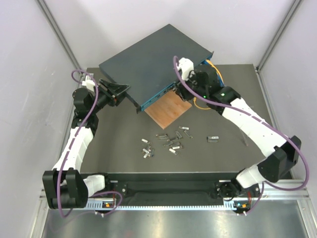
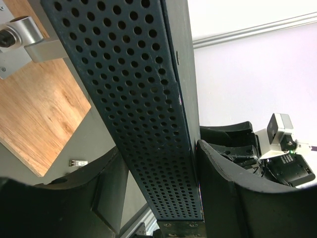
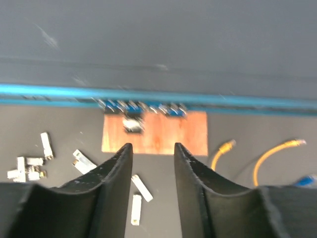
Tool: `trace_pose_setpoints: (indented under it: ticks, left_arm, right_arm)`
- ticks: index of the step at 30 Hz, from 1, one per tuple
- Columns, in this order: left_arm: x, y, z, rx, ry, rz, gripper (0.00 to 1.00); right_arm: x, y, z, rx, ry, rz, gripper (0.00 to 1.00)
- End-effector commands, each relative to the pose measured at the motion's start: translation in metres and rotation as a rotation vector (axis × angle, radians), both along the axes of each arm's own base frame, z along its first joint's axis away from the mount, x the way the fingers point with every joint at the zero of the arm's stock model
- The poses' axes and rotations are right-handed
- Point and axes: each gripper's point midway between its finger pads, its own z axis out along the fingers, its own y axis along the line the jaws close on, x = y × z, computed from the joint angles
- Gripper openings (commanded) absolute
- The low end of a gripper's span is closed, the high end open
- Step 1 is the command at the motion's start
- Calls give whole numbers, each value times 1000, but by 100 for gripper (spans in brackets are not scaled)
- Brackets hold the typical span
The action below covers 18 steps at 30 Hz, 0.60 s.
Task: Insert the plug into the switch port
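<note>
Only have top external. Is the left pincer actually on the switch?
Observer: Yes. Left wrist shows the switch's perforated side held in the left pincer.
Operator: Right pincer carrying anything?
Observer: No. Right wrist shows the right pincer open, nothing in it.
Operator: Plug in?
Observer: A small piece, likely the plug, sits at the port row over the board; too blurred to tell if seated.

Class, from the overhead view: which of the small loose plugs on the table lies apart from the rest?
The plug furthest right, alone near the right arm; the other plugs are bunched in front of the wooden board.
</note>
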Motion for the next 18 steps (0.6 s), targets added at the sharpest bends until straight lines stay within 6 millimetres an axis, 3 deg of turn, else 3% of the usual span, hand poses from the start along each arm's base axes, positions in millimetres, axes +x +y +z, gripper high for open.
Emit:
trace_pose_setpoints:
  ticks: [1, 5, 7, 18]
  left_arm:
    - [12, -1, 11, 56, -89, 9, 0]
    - [13, -1, 13, 58, -94, 15, 0]
    - [13, -1, 11, 59, -92, 13, 0]
    - [13, 0, 11, 63, -95, 16, 0]
  right_arm:
    - [-8, -22, 15, 13, -22, 5, 39]
    - [-11, -39, -5, -4, 31, -3, 48]
    - [-15, -38, -4, 7, 35, 15, 49]
    - [-8, -6, 28, 195, 21, 47, 31]
